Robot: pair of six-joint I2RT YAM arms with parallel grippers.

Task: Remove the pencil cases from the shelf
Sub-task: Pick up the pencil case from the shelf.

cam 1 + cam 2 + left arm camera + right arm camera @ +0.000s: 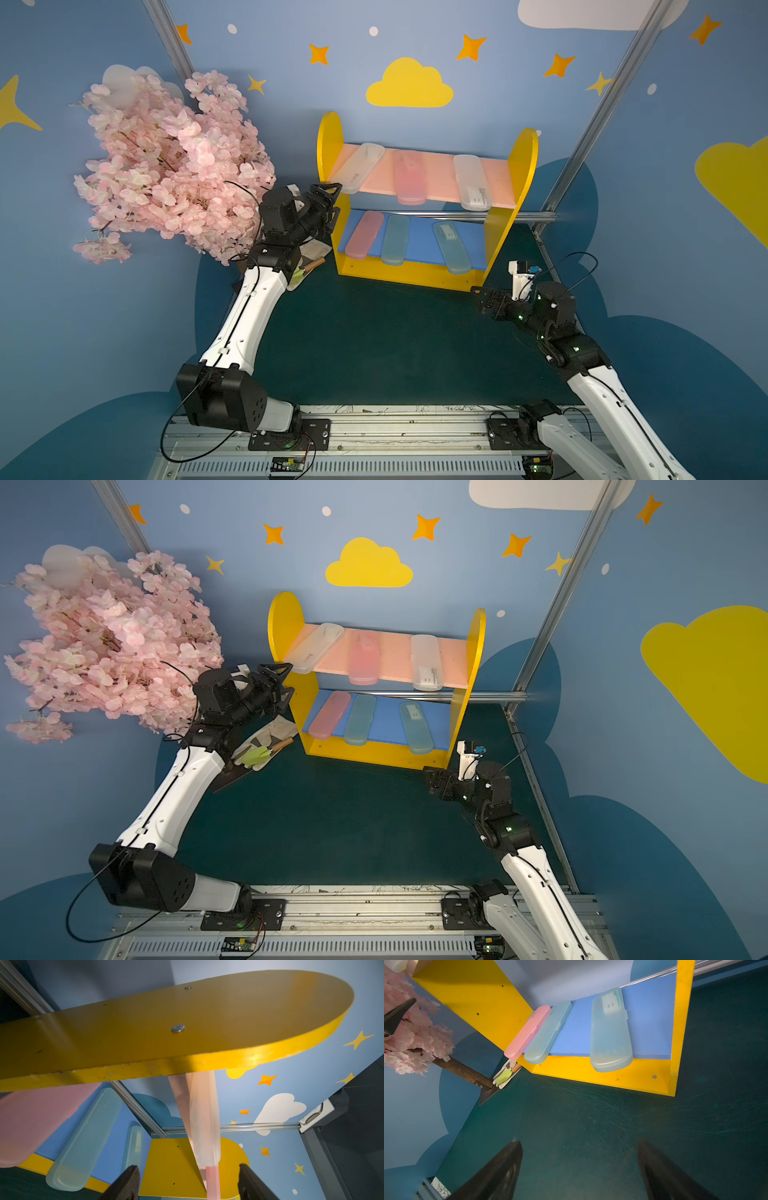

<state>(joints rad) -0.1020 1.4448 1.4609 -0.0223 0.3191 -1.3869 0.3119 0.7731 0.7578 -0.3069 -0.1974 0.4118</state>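
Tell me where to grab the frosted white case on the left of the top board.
Probably the rounded near end of the white case, which overhangs the front edge of the pink board. Come from the front with the left gripper, one finger above and one below: it lies flat and thin.

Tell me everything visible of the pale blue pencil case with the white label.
The labelled blue case is long, flat, translucent pale blue plastic with rounded ends, a white label near its back end and a small side clasp. Closed, it lies flat on the blue lower board, its near end overhanging the front edge, touching nothing else.
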